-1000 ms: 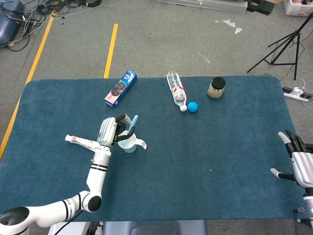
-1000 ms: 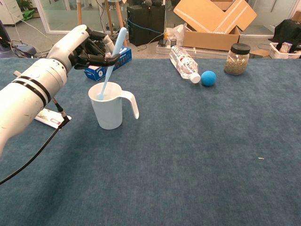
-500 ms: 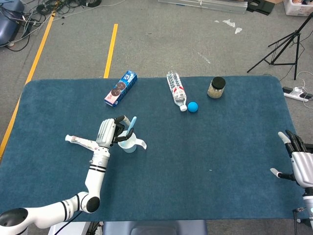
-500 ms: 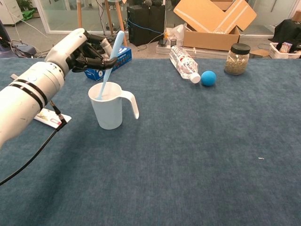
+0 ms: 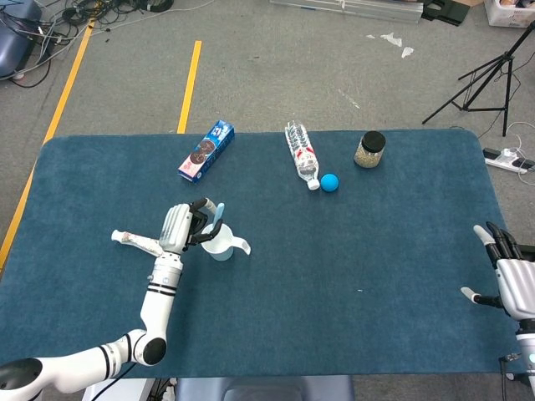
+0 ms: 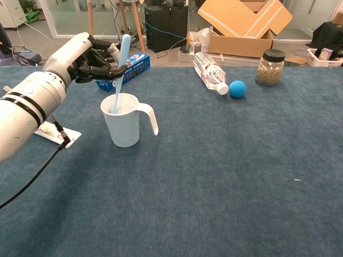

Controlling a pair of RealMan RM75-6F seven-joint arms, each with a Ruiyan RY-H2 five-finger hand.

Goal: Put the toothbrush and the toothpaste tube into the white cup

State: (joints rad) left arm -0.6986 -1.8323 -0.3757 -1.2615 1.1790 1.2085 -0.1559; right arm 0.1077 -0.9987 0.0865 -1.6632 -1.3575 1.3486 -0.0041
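The white cup (image 6: 126, 122) (image 5: 220, 243) with a handle stands on the blue table left of the middle. A light blue toothbrush (image 6: 121, 68) (image 5: 216, 214) stands almost upright with its lower end inside the cup. My left hand (image 6: 80, 55) (image 5: 180, 227) pinches the brush near its top, just left of the cup. The toothpaste tube (image 5: 134, 241) (image 6: 56, 133) lies flat on the table left of the cup, partly hidden by my left arm. My right hand (image 5: 512, 276) hovers at the table's right edge with fingers apart, holding nothing.
A blue cookie box (image 5: 206, 150) lies behind the cup. Farther right lie a clear water bottle (image 5: 302, 154), a blue ball (image 5: 329, 182) and a dark-lidded jar (image 5: 369, 149). Cardboard boxes (image 6: 244, 24) stand beyond the table's far edge.
My left hand has drawn back to the left, tipping the toothbrush from a rightward lean to nearly upright. Its lower end stays in the cup. The right hand has not moved.
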